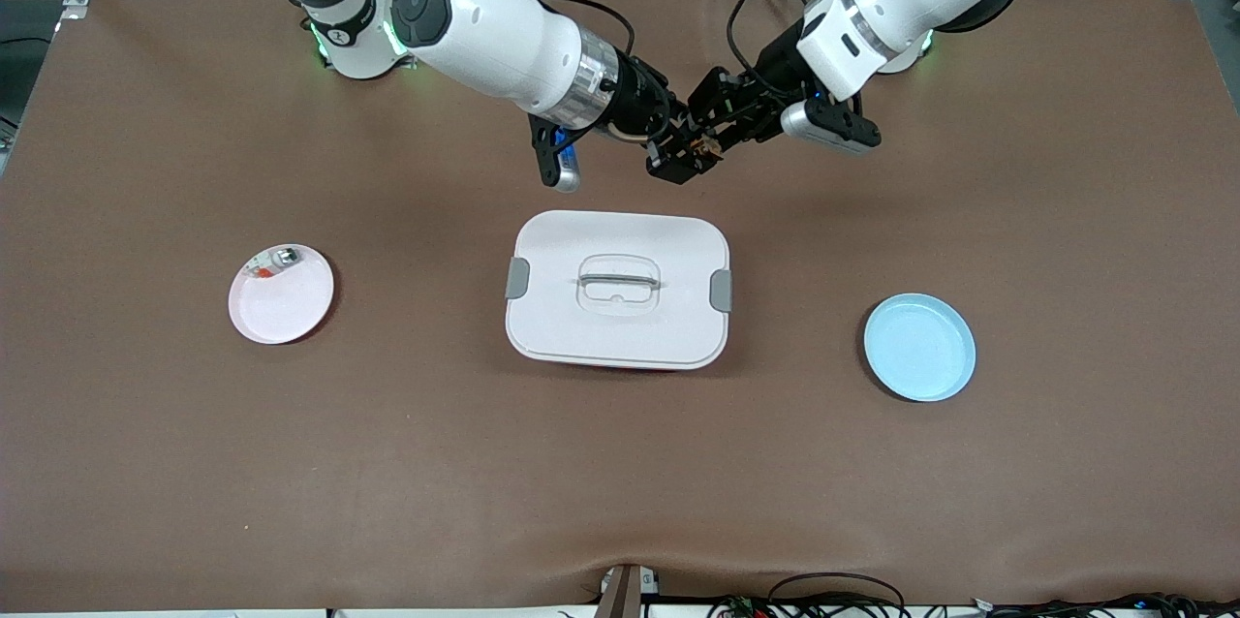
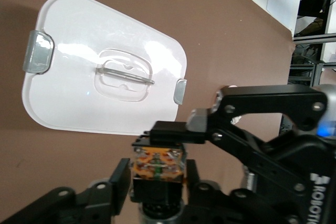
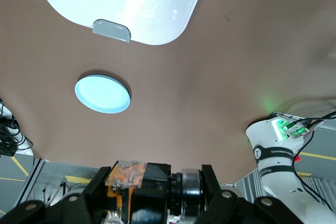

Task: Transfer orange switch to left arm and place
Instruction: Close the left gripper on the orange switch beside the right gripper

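Orange switch (image 2: 157, 165) seemingly between both fingers (image 2: 119, 182)

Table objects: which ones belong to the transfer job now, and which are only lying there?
Part of the job:
- orange switch, held between both hands
- left hand
- right hand
- box, to be avoided

Lying about:
- pink plate
- small silver piece on it
- blue plate

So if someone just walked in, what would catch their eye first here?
Probably the two grippers meeting in the air, the right gripper and left gripper both at the orange switch, over bare table farther from the front camera than the big white box. After that, the pink plate and blue plate toward either end.
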Motion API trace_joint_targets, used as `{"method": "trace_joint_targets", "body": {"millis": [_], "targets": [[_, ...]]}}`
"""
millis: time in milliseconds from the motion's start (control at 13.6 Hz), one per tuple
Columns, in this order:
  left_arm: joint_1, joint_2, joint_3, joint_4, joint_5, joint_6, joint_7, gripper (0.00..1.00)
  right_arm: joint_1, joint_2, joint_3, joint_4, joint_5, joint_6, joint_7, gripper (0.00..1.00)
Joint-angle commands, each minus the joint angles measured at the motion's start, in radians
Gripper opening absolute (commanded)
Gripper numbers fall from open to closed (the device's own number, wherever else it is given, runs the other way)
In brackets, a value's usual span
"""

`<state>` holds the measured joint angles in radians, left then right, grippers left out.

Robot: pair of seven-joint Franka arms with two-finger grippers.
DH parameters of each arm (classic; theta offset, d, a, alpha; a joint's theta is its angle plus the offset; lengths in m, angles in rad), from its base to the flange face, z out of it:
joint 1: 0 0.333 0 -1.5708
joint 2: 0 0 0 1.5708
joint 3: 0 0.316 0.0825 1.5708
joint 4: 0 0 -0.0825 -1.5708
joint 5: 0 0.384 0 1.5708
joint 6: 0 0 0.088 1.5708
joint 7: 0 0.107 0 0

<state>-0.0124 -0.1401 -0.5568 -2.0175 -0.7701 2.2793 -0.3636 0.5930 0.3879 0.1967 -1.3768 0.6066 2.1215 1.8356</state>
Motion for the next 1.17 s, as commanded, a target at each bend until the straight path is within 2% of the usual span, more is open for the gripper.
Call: {"method": "trace_joint_targets", "body": {"millis": [0,147,367,440,513,587,660,733,953,1100], "targets": [[0.008,-0.006,-0.006,-0.006,-0.020,0.003,0.028,0.35,0.013,0.014,-0.010,0.031,0.009,0.000,0.017,0.23],[0.009,-0.006,-0.006,-0.004,-0.020,0.003,0.047,0.00,0.013,0.014,-0.010,0.031,0.009,-0.002,0.017,0.24],[0.015,-0.006,-0.003,-0.004,-0.017,-0.006,0.090,0.00,0.013,0.014,-0.010,0.031,0.009,-0.002,0.017,0.29],[0.020,-0.006,-0.002,-0.006,-0.015,-0.006,0.107,0.00,0.013,0.014,-0.010,0.031,0.009,-0.002,0.017,0.38],[0.040,-0.006,-0.002,-0.004,-0.015,-0.006,0.133,0.00,0.011,0.014,-0.010,0.031,0.010,-0.002,0.017,0.57],[0.051,-0.004,-0.002,-0.003,-0.014,-0.006,0.149,0.00,0.011,0.014,-0.010,0.031,0.013,-0.003,0.017,0.86],[0.054,-0.003,-0.002,-0.003,-0.012,-0.007,0.164,0.00,0.010,0.014,-0.010,0.031,0.013,-0.003,0.017,0.97],[0.054,0.004,0.000,-0.003,-0.009,-0.006,0.178,0.00,0.008,0.014,-0.010,0.031,0.013,-0.006,0.017,1.00],[0.061,0.016,0.000,-0.001,-0.001,-0.008,0.192,0.00,0.001,0.014,-0.010,0.031,0.015,-0.011,0.013,1.00],[0.092,0.022,0.002,-0.001,0.056,-0.033,0.208,0.00,-0.005,0.013,-0.010,0.031,0.016,-0.014,0.011,1.00]]}}
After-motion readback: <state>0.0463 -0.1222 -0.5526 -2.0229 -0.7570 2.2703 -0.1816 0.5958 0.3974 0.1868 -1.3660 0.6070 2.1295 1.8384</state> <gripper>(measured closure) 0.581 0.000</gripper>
